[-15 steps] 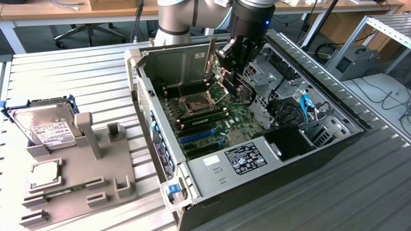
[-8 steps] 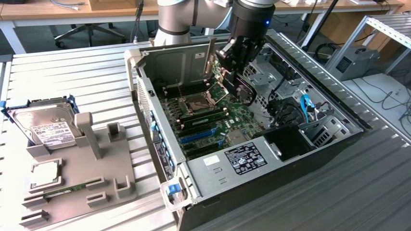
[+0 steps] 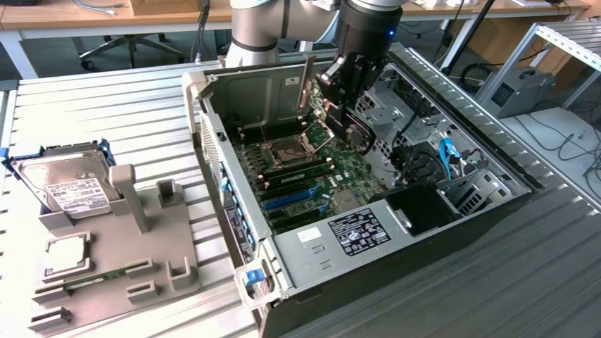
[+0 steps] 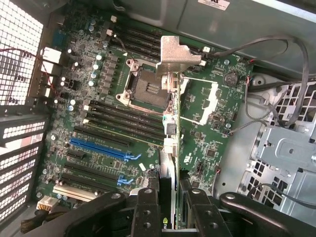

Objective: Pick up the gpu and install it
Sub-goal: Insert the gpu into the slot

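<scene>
ok so starting at the exterior view's left: a hard drive stands tilted in a grey holder on the slatted metal table. On the same holder, lower down, there's a silver square chip and a thin green memory stick lying flat

middle of the shot is the open pc case lying on its side, motherboard facing up. The empty cpu socket is open and a blue slot sits nearer the front

the arm comes in from the top edge and its wrist points almost straight down into the case, leaning a bit. The gripper hangs over the socket end of the board and the jaws are clamped on the gpu. The card is held on edge above the board, tilted, with its black fan shroud low and its long silver bracket sticking up beside the gripper

wrist view says the same: both black fingers pinch the gpu edge-on. Its bracket sits at the far end over the cpu socket, with the motherboard well below it. The blue slot is off to one side of the card, not under it

further to the exterior view's right are a blue cable by the drive cage and the labelled power supply at the front corner of the case
</scene>
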`<state>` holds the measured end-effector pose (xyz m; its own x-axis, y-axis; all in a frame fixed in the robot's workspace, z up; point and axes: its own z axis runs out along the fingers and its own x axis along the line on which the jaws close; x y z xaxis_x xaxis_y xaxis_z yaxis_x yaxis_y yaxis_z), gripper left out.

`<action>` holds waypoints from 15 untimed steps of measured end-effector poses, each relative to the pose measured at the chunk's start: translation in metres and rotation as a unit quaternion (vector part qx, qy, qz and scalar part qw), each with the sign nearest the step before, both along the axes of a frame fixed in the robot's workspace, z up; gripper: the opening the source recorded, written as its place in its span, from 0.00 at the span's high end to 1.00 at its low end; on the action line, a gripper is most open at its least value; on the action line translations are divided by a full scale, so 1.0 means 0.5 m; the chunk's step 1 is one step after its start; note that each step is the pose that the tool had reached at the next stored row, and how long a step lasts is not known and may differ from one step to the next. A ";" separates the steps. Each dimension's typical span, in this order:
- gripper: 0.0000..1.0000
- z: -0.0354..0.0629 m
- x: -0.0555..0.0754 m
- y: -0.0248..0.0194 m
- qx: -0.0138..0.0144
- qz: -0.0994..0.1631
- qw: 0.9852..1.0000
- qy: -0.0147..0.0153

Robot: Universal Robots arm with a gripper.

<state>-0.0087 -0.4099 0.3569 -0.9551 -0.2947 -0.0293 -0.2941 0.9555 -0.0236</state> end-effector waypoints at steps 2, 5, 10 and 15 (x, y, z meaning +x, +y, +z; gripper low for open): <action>0.74 0.000 0.000 0.0000 0.000 0.002 1.000 0.000; 0.74 0.000 0.000 0.0000 0.000 0.005 1.000 0.000; 0.74 0.000 0.000 0.0000 0.000 0.010 1.000 0.000; 0.74 0.000 0.000 0.0000 0.000 0.015 1.000 0.000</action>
<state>-0.0087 -0.4099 0.3569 -0.9459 -0.3232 -0.0294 -0.3226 0.9463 -0.0235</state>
